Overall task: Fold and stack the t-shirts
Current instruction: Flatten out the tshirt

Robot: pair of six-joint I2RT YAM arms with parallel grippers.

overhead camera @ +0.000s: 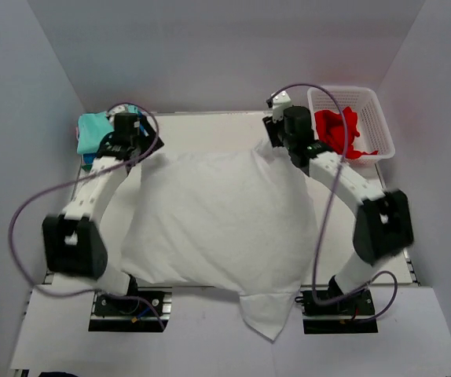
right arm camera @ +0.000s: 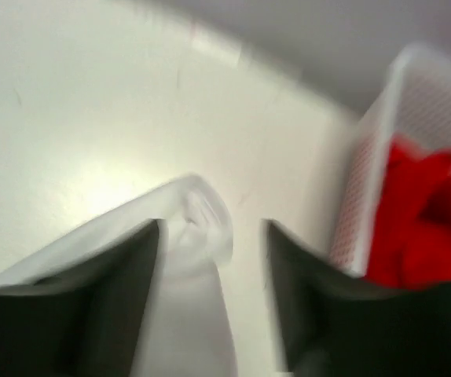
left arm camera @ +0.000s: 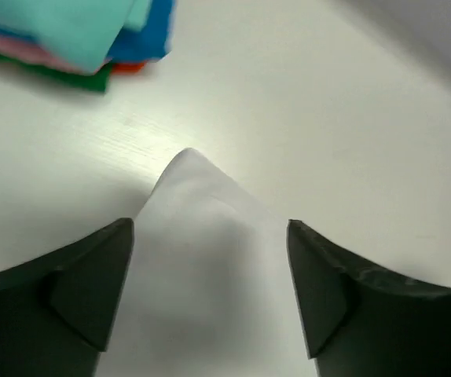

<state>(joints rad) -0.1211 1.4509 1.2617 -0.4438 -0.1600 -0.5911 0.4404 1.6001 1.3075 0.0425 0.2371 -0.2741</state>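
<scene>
A large white t-shirt (overhead camera: 218, 220) lies spread on the table, one part hanging over the near edge. My left gripper (overhead camera: 135, 145) is open over its far left corner (left arm camera: 190, 181), fingers (left arm camera: 92, 275) either side of the cloth. My right gripper (overhead camera: 284, 137) is open over the far right corner (right arm camera: 198, 212), which is bunched between the fingers (right arm camera: 131, 283). A red t-shirt (overhead camera: 342, 132) lies in the white basket (overhead camera: 379, 118). Folded teal, blue, pink and green t-shirts (overhead camera: 93, 135) are stacked at the far left; the stack also shows in the left wrist view (left arm camera: 68, 35).
The basket stands at the far right, close beside my right gripper, and shows in the right wrist view (right arm camera: 367, 181). White walls enclose the table on three sides. Purple cables loop from both arms.
</scene>
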